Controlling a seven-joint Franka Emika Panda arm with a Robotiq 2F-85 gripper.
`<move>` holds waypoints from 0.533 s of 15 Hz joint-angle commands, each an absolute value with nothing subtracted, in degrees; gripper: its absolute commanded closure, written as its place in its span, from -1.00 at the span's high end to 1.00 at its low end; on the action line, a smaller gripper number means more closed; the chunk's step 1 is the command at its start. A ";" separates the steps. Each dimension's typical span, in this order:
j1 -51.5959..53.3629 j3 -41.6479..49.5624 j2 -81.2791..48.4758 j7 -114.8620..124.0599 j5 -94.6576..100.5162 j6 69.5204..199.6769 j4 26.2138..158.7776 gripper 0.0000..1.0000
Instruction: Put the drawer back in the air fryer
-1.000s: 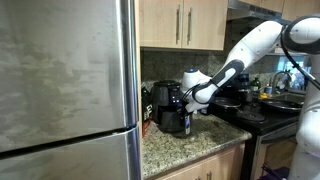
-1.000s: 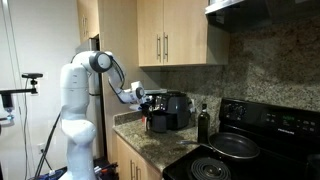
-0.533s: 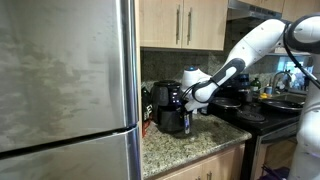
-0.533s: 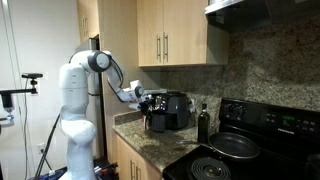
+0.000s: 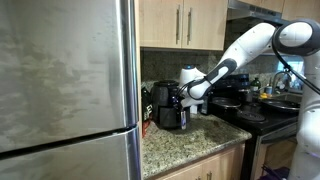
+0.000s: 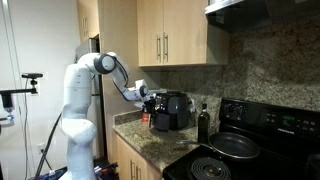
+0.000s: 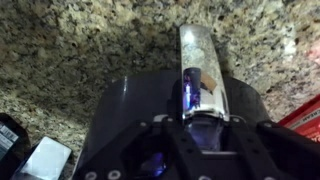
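The black air fryer (image 5: 163, 96) stands on the granite counter by the fridge and shows in both exterior views (image 6: 180, 105). The black drawer (image 5: 172, 119) sits at its lower front (image 6: 160, 120). In the wrist view the drawer (image 7: 125, 115) fills the middle, and its chrome-faced handle (image 7: 200, 55) points away from the camera. My gripper (image 7: 200, 118) is shut on the near end of that handle. It reaches in from the stove side in an exterior view (image 5: 185, 97) and from the robot base side in an exterior view (image 6: 150, 97).
The steel fridge (image 5: 65, 85) rises right beside the fryer. A dark bottle (image 6: 203, 124) and a black stove with a pan (image 6: 235, 145) lie further along the counter. A red box (image 7: 305, 122) and a small white block (image 7: 42, 160) lie near the drawer. Cabinets (image 6: 170, 35) hang above.
My gripper has risen a little and shifted toward the air fryer, still holding the handle. The drawer has moved slightly with it.
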State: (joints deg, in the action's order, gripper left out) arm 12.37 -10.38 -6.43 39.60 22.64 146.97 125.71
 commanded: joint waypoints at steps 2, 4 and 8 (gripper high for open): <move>12.86 -9.10 -10.23 36.92 18.25 144.98 117.81 -0.80; 13.56 -8.53 -9.29 38.34 19.04 146.20 121.24 -0.30; 13.57 -7.55 -11.56 38.05 20.65 146.52 120.05 -0.80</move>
State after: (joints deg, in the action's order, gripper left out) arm 12.58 -9.45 -10.19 38.75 19.44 146.03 120.54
